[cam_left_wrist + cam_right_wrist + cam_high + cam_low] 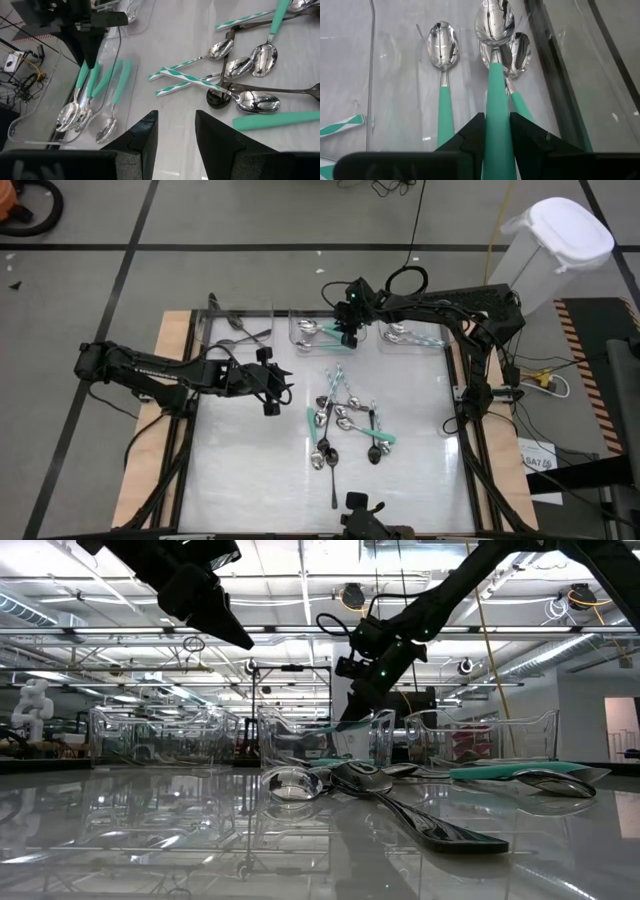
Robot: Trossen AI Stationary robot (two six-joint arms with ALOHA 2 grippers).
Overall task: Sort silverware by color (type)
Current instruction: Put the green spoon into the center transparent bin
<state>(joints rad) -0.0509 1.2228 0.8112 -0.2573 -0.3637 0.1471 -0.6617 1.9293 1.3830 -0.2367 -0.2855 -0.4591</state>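
Pinched between the right gripper's [495, 131] jaws by its solid teal-green handle is a shiny silver spoon [494, 60], bowl pointing ahead over the middle clear plastic bin [306, 343], where three matching spoons already lie just beyond the fingertips. Light, stiff and likely slick at the polished bowl, such spoons look best gripped mid-handle. The left gripper [175, 132], jaws spread and empty, hovers with the unsorted pile of striped, teal and dark spoons [235, 75] ahead. The glossy white tabletop [250, 470] reflects everything; a lit workshop lies beyond.

Held spoon [493, 60] handle's end behind jaws
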